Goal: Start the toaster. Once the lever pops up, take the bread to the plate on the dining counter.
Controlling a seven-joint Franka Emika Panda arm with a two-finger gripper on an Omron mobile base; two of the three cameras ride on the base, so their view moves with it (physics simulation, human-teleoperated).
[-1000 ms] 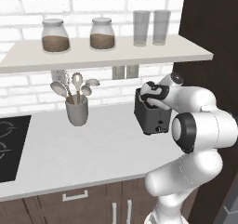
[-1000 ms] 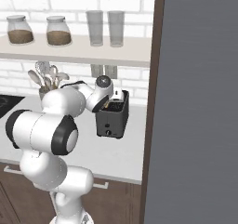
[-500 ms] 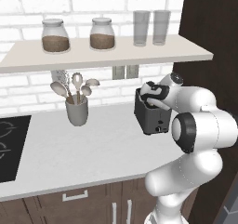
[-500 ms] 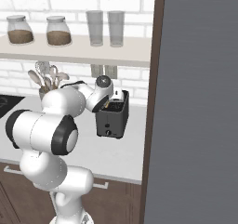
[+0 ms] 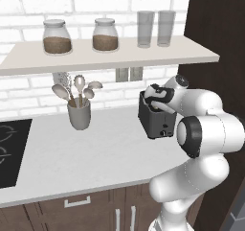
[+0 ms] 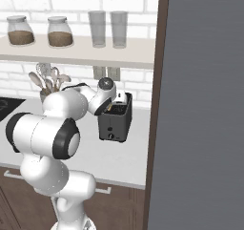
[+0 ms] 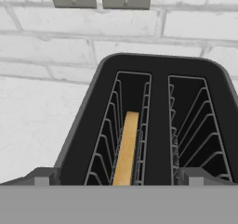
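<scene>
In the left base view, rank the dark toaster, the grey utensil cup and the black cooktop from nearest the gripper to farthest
1. Dark grey boxy toaster, directly under the open gripper.
2. Grey utensil cup holding spoons, on the worktop further left.
3. Black cooktop, at the far left edge.

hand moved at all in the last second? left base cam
No. The hand sits at the same spot over the toaster, just below the wall outlets, as in both earlier pictures.
</scene>
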